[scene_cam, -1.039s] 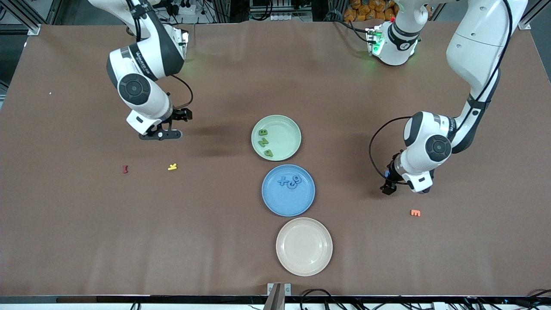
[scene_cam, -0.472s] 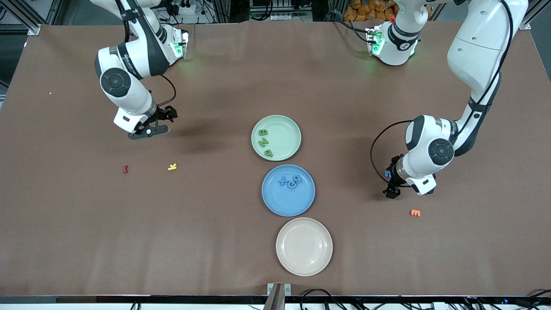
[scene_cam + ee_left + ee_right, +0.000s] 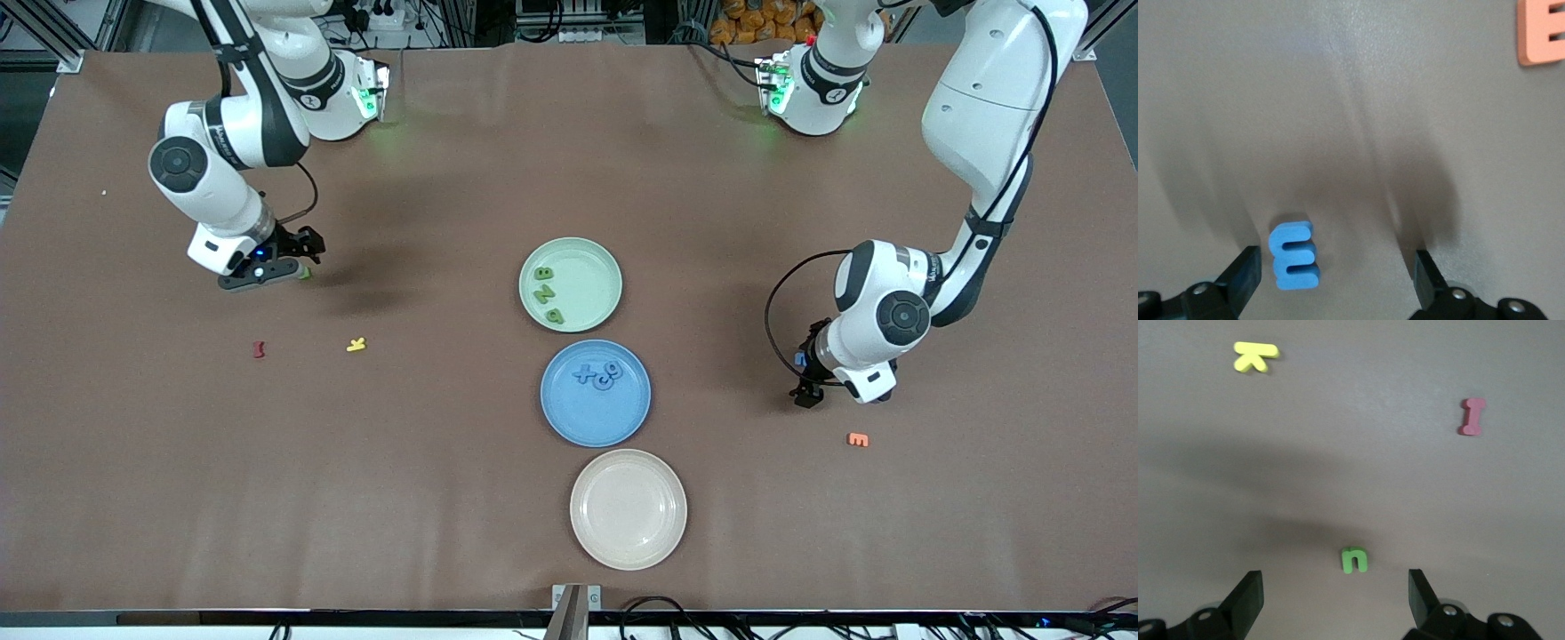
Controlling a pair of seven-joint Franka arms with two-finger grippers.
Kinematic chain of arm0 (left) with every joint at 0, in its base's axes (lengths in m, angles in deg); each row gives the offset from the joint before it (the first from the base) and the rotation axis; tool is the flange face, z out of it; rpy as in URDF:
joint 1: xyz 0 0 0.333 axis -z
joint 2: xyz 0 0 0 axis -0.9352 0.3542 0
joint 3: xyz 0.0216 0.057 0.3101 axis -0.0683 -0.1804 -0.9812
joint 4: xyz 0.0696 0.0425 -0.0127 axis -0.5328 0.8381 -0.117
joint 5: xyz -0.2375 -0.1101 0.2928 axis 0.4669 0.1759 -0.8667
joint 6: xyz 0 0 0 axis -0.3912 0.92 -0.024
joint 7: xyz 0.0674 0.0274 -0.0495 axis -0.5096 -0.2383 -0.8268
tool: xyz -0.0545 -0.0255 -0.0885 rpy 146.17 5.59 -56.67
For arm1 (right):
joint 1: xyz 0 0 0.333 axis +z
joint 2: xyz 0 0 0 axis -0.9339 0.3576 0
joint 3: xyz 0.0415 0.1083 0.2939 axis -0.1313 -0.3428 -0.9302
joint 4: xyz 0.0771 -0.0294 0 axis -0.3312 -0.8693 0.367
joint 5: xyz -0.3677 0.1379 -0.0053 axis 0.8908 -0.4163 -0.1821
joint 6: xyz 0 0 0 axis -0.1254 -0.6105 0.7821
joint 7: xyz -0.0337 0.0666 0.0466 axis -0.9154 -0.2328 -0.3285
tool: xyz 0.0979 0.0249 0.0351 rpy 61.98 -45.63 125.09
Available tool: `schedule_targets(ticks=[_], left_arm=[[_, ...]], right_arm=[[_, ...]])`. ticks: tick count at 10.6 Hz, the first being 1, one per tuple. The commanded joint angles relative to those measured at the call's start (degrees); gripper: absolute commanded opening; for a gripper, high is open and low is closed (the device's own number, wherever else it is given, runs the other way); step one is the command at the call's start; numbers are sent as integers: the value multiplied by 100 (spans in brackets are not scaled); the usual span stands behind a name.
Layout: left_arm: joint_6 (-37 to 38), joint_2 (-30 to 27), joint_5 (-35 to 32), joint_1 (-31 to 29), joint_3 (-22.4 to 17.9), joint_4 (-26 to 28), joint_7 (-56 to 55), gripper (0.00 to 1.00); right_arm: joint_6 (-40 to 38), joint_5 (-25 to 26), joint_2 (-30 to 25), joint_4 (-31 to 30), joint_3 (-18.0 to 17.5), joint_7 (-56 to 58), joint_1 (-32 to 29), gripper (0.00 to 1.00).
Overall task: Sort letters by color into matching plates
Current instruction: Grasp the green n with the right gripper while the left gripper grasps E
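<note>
Green plate [image 3: 587, 293], mid surface [image 3: 462, 498], holds three green letters [image 3: 544, 293]; blue plate [image 3: 596, 409], touching it on the front-camera side, holds three blue letters [image 3: 596, 374]. Cream plate [image 3: 628, 509], nearer the camera again, isn't part of the sort

Left claw [image 3: 1335, 273], well off the green plate toward the left arm's end, hangs low w/ fingers wide, nothing held, blue E [image 3: 1293, 257] lying beside one finger rather than centred. Risk: closing from here could nudge or tip it instead of pinching it; orange E [image 3: 857, 439] is close enough to confuse

Right claw [image 3: 1335, 590], toward the right arm's end, also wide and empty over the green n [image 3: 1354, 560]. The n is tiny, so a shallow drop prob misses it; yellow K [image 3: 1255, 356] and red I [image 3: 1472, 416] stay put
</note>
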Motion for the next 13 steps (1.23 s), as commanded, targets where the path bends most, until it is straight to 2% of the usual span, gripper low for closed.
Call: schedule_targets(ticks=[1, 3, 5, 6, 7, 8, 9, 10, 11, 13], left_arm=[[227, 3, -196, 14, -29, -19, -17, 100], [236, -6, -240, 6, -29, -19, -17, 100], [236, -6, -240, 6, -29, -10, -17, 100], [227, -23, -240, 14, -38, 7, -34, 87], [227, -49, -240, 14, -38, 33, -69, 48], [227, -58, -240, 6, -38, 34, -104, 15], [227, -58, -240, 6, -38, 25, -235, 1], [227, -76, -240, 6, -38, 25, -428, 0], [227, -85, -240, -3, -38, 25, -543, 0], [227, -120, -240, -12, -29, 16, -553, 0]], right_arm=[[594, 60, -71, -378, 235, 79, -17, 95], [1156, 60, 209, -510, 254, 79, -8, 91], [1519, 60, 447, -581, 446, 79, 9, 90], [1520, 52, 448, -598, 456, 79, 1, 89], [1520, 52, 465, -607, 465, 79, -8, 88], [1528, 52, 526, -607, 465, 79, -8, 87], [1563, 52, 579, -607, 465, 79, -8, 83], [1677, 52, 675, -625, 465, 79, -8, 83], [1852, 52, 755, -651, 473, 79, -17, 76], [1880, 52, 799, -678, 473, 79, -17, 69]])
